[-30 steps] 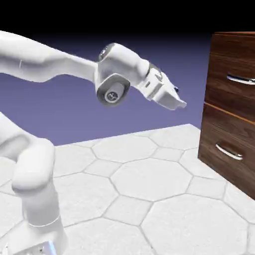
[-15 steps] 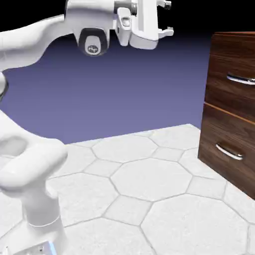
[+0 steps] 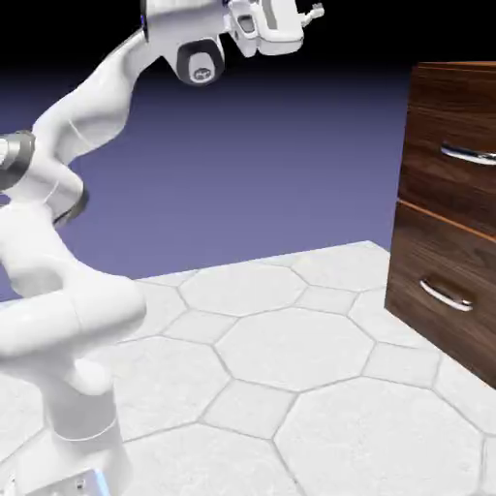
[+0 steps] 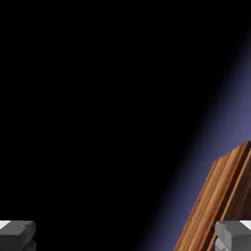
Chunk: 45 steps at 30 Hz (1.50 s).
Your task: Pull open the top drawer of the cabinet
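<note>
Gripper (image 3: 312, 12) jaws spread wide, empty, touching nothing.

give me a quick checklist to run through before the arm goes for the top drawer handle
1. Gripper open: ok, fingertips stand wide apart with nothing between.
2. Gripper level with the top drawer's handle: not ok, it is high above and well to the exterior view's left.
3. Top drawer shut: ok, front sits flush with the cabinet.
4. Handle in the hand view: not ok, only a wood edge shows.
5. Path to the handle free: ok, nothing in between.
</note>
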Each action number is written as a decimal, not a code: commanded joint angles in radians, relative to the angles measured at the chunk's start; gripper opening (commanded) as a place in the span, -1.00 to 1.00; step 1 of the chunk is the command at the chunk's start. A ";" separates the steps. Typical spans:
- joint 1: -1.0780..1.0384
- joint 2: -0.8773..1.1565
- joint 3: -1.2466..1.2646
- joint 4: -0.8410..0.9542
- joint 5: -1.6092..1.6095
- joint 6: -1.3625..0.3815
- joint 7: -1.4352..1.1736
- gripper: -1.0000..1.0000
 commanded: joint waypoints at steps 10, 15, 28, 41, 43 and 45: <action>-0.355 -0.173 0.203 0.218 0.435 -0.077 0.119 0.00; -0.532 -0.260 0.305 0.327 0.652 -0.115 0.179 0.00; -0.847 -0.329 0.405 0.654 0.836 -0.078 0.313 0.00; -0.720 -0.356 0.400 0.444 0.873 -0.155 0.251 -1.00; -0.674 -0.364 0.398 0.372 0.880 -0.181 0.234 -1.00; -0.628 -0.372 0.397 0.299 0.885 -0.206 0.217 -1.00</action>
